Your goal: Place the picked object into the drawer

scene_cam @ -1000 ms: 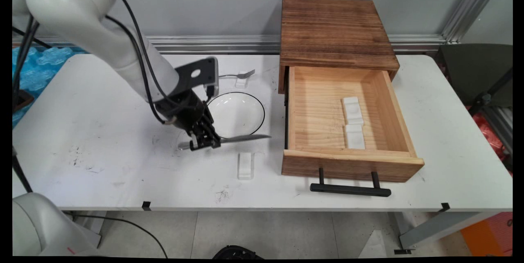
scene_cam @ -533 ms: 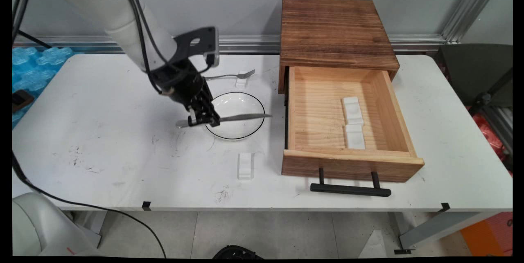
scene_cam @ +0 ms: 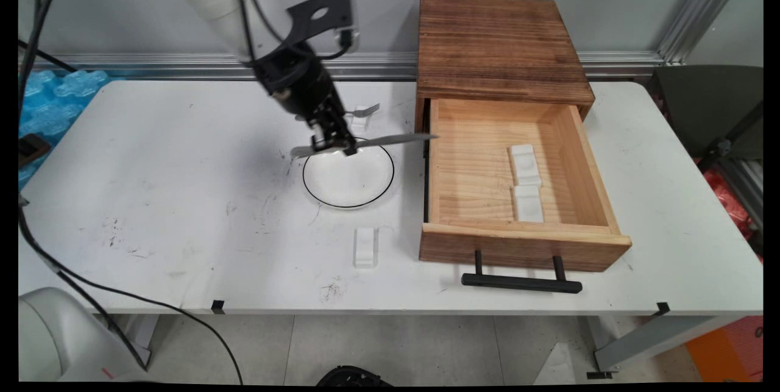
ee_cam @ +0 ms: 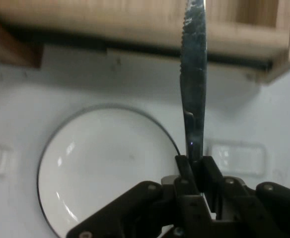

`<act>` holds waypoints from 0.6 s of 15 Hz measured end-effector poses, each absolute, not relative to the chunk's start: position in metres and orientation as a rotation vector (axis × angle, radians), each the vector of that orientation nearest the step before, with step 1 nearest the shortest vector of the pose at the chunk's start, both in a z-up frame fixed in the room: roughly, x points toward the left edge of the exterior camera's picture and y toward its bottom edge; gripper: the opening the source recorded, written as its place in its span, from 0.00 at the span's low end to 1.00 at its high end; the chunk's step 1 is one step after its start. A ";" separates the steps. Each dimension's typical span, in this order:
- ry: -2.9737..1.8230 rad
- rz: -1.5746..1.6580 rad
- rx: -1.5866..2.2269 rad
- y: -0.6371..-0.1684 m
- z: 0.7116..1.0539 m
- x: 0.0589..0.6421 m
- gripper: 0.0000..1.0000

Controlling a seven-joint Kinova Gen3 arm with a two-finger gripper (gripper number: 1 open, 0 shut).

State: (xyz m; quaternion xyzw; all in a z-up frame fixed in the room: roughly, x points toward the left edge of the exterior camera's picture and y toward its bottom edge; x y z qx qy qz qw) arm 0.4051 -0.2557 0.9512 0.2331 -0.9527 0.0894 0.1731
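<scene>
My claw [scene_cam: 334,145] grips the knife [scene_cam: 365,142] level above the plate [scene_cam: 348,172], blade pointing toward the drawer [scene_cam: 518,166].

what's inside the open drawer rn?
The open drawer holds two white rests end to end, right of centre. Its rear is hidden under the cabinet top. The knife in the gripper reaches its left wall.

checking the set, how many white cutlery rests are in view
4: two in the open drawer, at and; one on the table at; one under the fork at.
</scene>
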 end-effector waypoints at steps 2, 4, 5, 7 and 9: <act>-2.690 0.268 0.642 -0.264 0.957 0.392 0.00; -2.675 0.282 0.619 -0.273 0.963 0.374 0.00; -2.668 0.288 0.607 -0.277 0.966 0.365 0.00; -2.659 0.298 0.585 -0.284 0.969 0.350 0.00; -2.649 0.307 0.564 -0.290 0.971 0.336 0.00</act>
